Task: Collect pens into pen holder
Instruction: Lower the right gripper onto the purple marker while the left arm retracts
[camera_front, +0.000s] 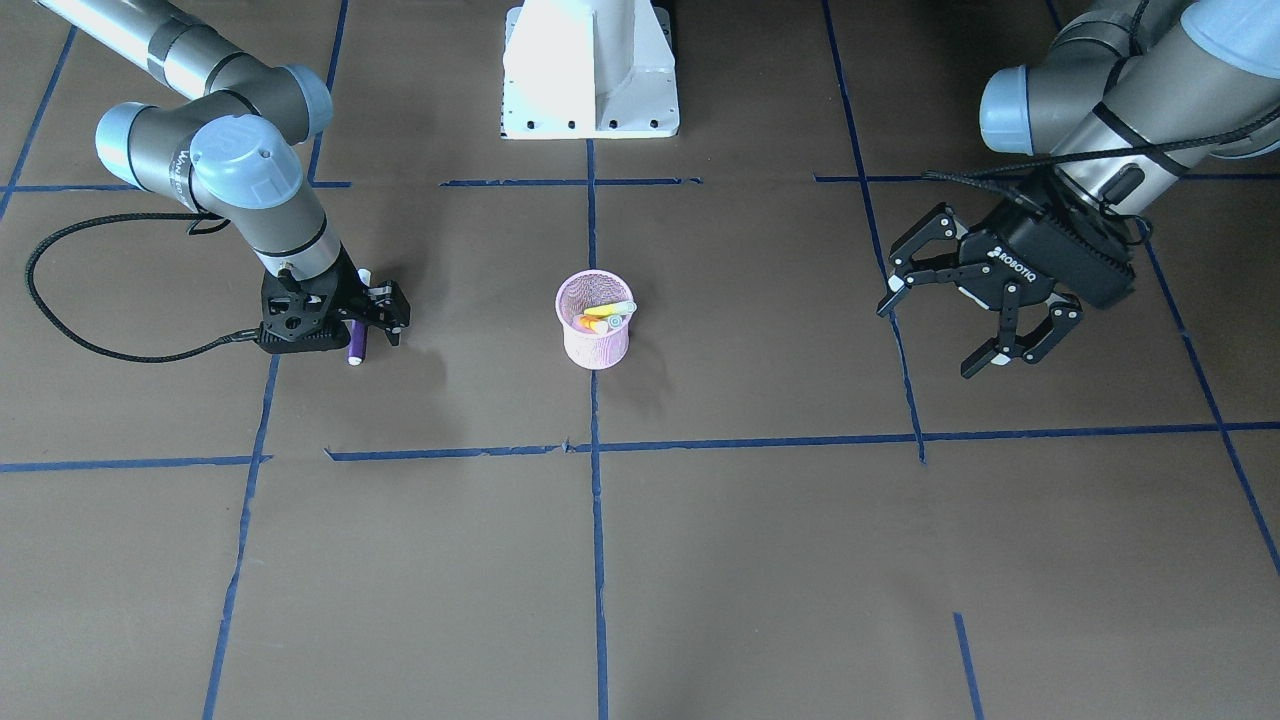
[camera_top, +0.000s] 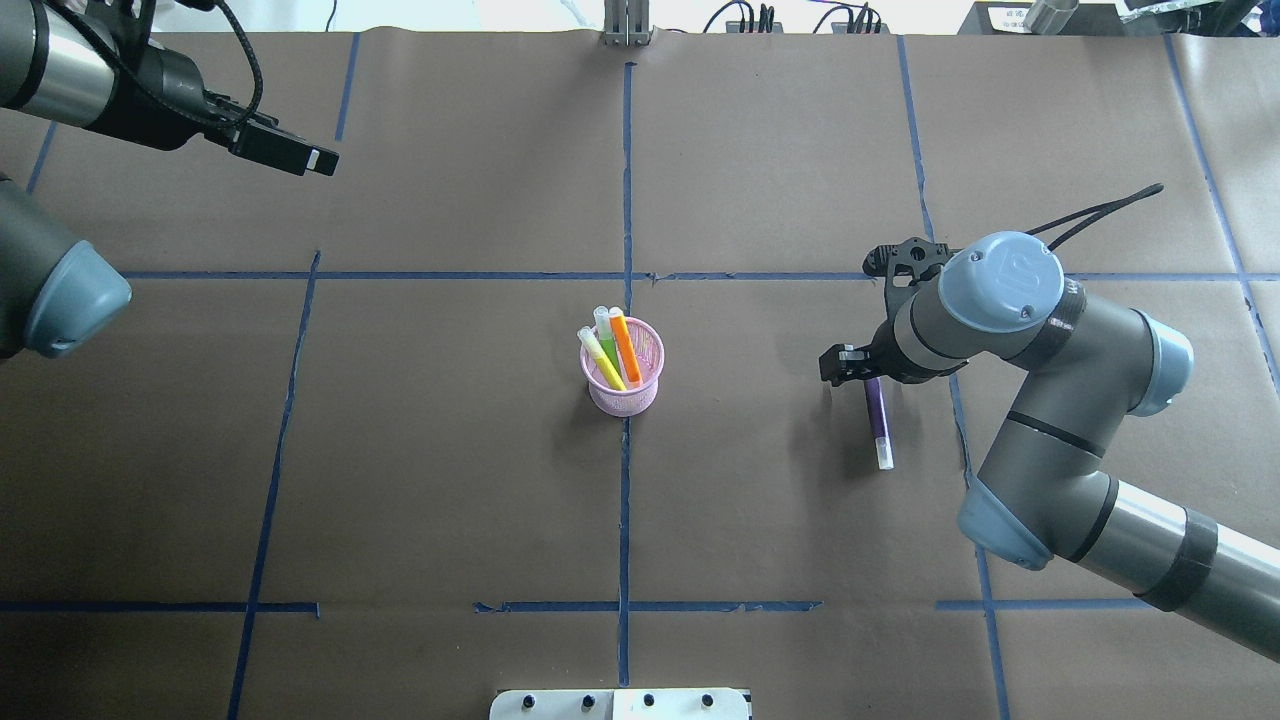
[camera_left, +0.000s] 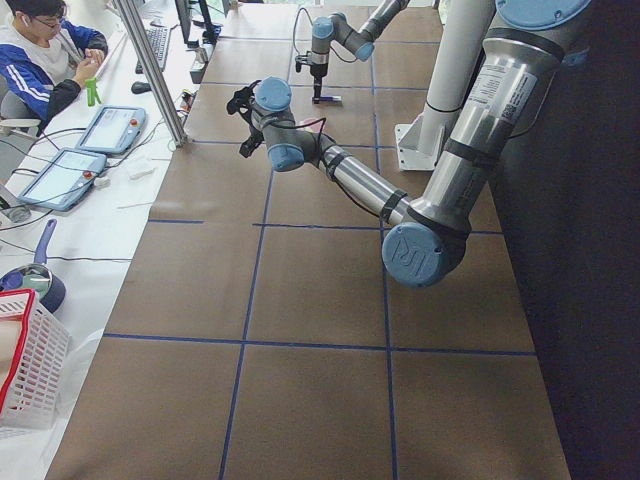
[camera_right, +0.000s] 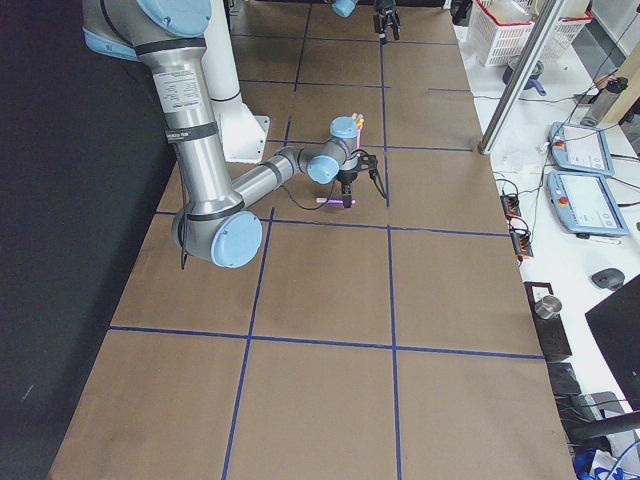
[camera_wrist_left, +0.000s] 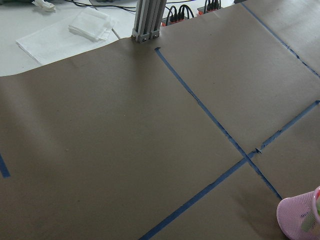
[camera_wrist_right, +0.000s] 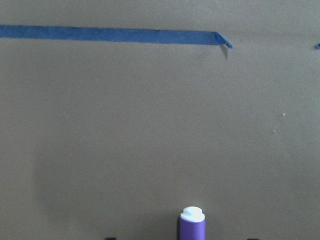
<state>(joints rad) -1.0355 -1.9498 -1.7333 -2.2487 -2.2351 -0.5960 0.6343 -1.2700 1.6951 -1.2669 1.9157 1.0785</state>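
Note:
The pink mesh pen holder (camera_front: 593, 340) (camera_top: 622, 385) stands upright at the table's middle. It holds the yellow pen (camera_top: 603, 358), the green pen (camera_top: 604, 328) and the orange pen (camera_top: 626, 348), all leaning. The purple pen (camera_top: 879, 425) (camera_front: 356, 345) lies flat on the paper to the holder's right in the overhead view. My right gripper (camera_top: 866, 378) (camera_front: 352, 325) is low over its far end, jaws open on either side of it; the right wrist view shows the pen's pale tip (camera_wrist_right: 192, 215) between them. My left gripper (camera_front: 960, 310) is open and empty, raised at the far left.
Blue tape lines (camera_top: 626, 200) cross the brown paper. The robot's white base plate (camera_front: 590, 110) sits behind the holder. An operator (camera_left: 45, 60) with tablets sits beyond the table's far edge, and a white basket (camera_left: 30, 365) stands at its left end.

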